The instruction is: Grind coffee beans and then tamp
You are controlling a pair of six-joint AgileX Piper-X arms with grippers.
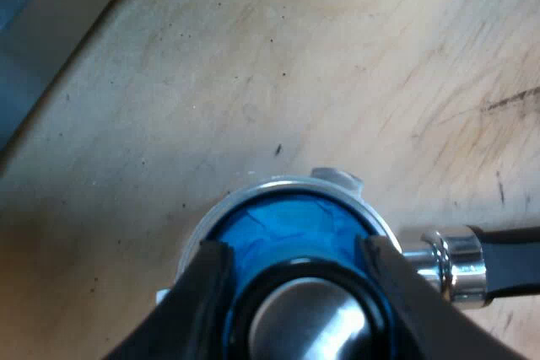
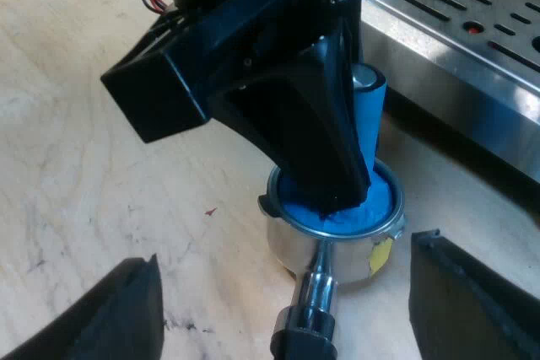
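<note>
Pale scuffed wooden table (image 1: 253, 82), left claw (image 1: 295, 246) pinching blue tamper (image 1: 270, 225) in metal holder (image 2: 291, 249), right claw (image 2: 285, 252) spread.

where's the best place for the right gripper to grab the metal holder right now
Probably on its dark handle, coming from above with one finger on either side. The handle juts out level from the metal holder toward the open right gripper, while the blue tamper and the left gripper block its rim.
</note>
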